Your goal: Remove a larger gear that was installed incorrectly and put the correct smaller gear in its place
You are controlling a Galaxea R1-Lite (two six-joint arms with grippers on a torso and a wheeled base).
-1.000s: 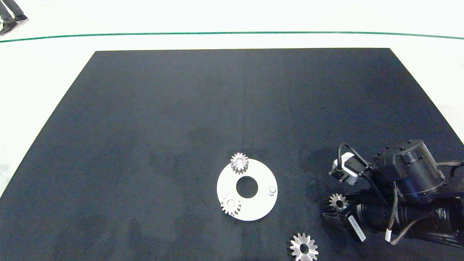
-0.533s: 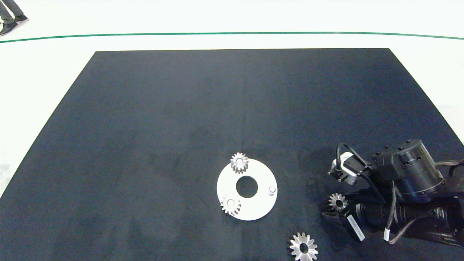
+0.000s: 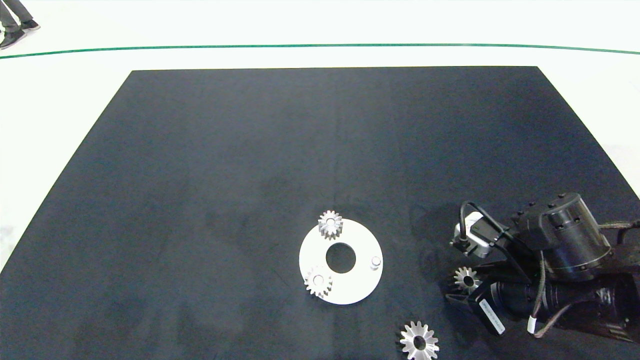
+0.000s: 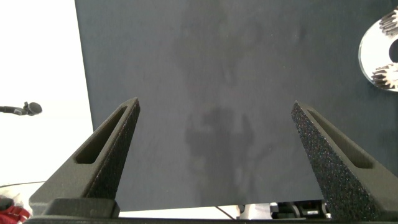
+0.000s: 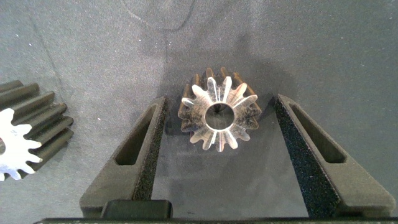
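Right now I have the right gripper (image 5: 214,146) down low near the counter's (image 3: 250,150) front right corner, its jaws released and standing either side of the smaller gear (image 5: 217,116), which lies flat on the dark mat between them with a gap on each side, touching neither finger. From the head camera that gear (image 3: 466,279) sits just in front of the arm's wrist. The larger gear (image 3: 419,342) lies flat by the front edge, a little apart from the gripper, and its teeth show at the side of my right wrist view (image 5: 28,140). The white ring plate (image 3: 356,287) sits nearer the middle of the front edge, carrying two small gears (image 3: 330,224) (image 3: 318,282) and one bare peg (image 3: 375,262). My left gripper (image 4: 214,149) hangs released over bare mat.
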